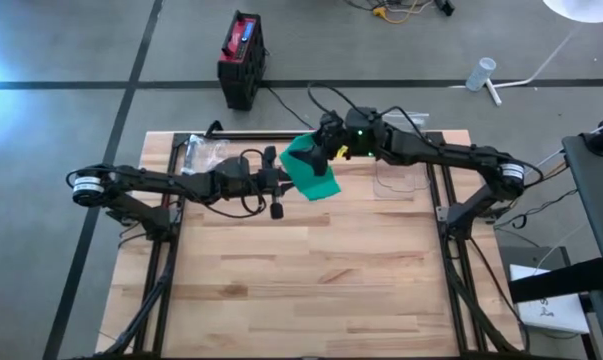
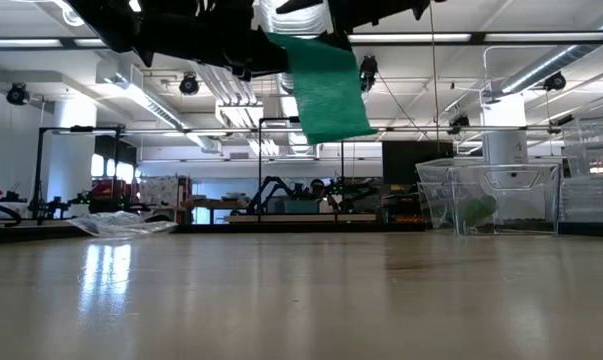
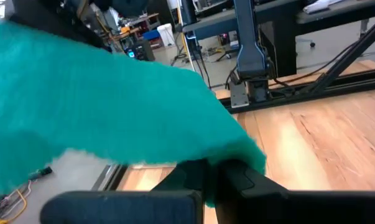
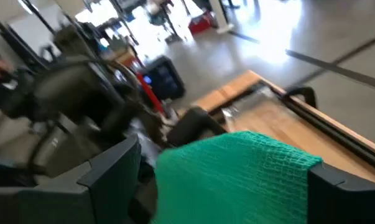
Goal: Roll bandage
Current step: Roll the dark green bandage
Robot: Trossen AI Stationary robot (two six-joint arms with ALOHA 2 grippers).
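The green mesh bandage [image 1: 311,170] hangs as a loose sheet high above the table's far middle, and its lower edge [image 2: 333,130] is well clear of the wood. My left gripper [image 1: 284,180], reaching in from the table's left, is shut on it [image 3: 215,177]. My right gripper [image 1: 324,148] comes in from the right at the bandage's far upper end. It is open, with one finger [image 4: 115,174] on each side of the green sheet [image 4: 237,174]. My left gripper pinches the bandage near its upper edge between its two shut fingers. They come in about level from the table's left. The cloth spreads slack beyond the fingers and hangs clear of the table. My right gripper's fingers flank the bandage; I cannot tell whether they touch it.
A crumpled clear plastic bag [image 1: 203,152] lies at the table's far left. A clear plastic container [image 2: 486,195] stands at the far right. A black and red box [image 1: 243,55] sits on the floor beyond the far edge. The near part of the wooden table [image 1: 311,290] is bare.
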